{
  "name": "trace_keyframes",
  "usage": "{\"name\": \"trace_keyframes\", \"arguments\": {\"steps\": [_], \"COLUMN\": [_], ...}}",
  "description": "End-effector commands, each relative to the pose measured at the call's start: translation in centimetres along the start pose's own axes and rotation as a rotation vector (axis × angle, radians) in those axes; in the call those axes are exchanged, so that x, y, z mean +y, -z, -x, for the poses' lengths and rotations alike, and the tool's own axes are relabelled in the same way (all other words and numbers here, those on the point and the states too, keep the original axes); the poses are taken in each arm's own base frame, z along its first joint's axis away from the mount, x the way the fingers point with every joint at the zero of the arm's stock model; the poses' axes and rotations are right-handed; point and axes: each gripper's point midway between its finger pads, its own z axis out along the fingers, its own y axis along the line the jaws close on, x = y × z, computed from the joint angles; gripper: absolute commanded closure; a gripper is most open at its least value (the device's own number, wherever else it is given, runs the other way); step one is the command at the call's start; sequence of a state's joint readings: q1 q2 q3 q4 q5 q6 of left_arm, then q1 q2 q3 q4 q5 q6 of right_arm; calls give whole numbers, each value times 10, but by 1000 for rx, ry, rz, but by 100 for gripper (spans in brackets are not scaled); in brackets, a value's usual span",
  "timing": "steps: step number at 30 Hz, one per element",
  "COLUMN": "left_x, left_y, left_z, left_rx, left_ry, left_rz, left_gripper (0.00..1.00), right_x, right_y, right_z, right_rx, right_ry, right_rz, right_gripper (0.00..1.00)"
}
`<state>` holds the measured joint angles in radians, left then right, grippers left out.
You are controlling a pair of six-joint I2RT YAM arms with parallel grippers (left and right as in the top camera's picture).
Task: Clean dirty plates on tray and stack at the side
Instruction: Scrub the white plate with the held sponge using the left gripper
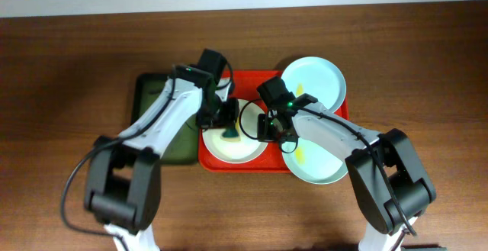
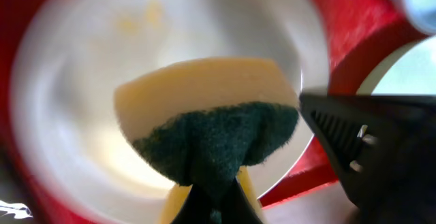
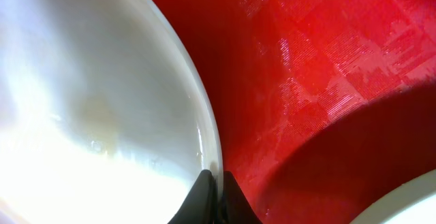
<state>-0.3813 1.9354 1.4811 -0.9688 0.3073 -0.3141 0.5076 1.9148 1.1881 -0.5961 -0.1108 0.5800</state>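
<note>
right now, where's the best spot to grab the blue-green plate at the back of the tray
Probably its thin rim at the back right, pinched from above, one finger inside, one outside. The far blue-green plate is shallow and lies flat, and that edge juts past the red tray, clear of the right gripper shut on the white plate.

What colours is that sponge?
The sponge is yellow with a dark green scrub side; left wrist view.
</note>
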Motion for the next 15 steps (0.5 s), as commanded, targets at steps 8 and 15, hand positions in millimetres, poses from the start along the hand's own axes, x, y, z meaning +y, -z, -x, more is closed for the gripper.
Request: {"name": "trace_keyframes", "arguments": {"steps": [8, 15], "left_x": [37, 55], "left_y": [-7, -67], "left_z": [4, 0], "left_rx": [-37, 67], "left_ry": [-13, 34], "left_rz": [197, 216], "left_gripper": [100, 100], "right_x": [1, 1], "right_y": [-7, -7], "right_z": [-11, -11], "right_rx": [33, 33], "right_ry": [15, 15], "right_rz": [-6, -6], "right_gripper": [96, 96]}}
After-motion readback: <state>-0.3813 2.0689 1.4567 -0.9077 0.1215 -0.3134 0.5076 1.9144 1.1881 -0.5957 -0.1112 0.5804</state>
